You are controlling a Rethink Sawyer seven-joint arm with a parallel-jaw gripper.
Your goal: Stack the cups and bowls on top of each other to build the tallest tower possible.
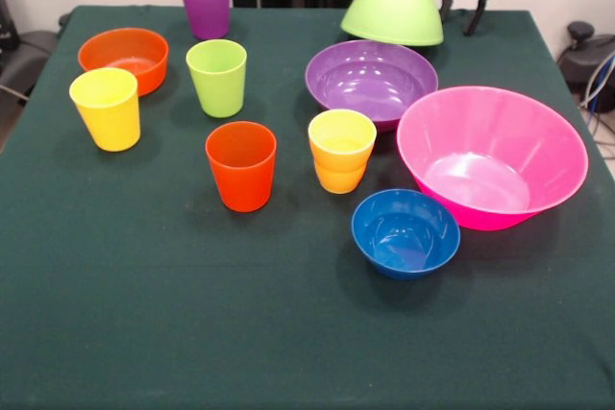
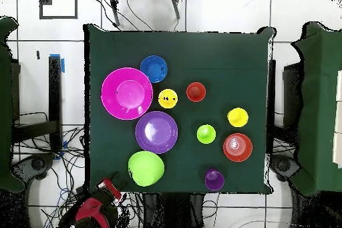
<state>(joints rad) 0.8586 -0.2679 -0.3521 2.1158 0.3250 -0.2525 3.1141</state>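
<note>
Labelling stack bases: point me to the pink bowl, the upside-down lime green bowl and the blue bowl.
pink bowl [image 1: 452, 132]: front view, on the inner wall's left side.
lime green bowl [image 1: 392, 12]: front view, on the outer wall of the inverted bowl.
blue bowl [image 2: 153, 69]: overhead view, on its inside bottom.

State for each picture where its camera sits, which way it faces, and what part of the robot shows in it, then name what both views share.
Front view: across the table from the robot, facing it over the green cloth; only the red gripper shows, top right, behind the upturned lime green bowl.
Overhead view: above the table, looking straight down, robot's base at the bottom; the gripper and red arm show bottom left, beside the same bowl.
Shared: both show all ten cups and bowls, including the pink bowl.
</note>
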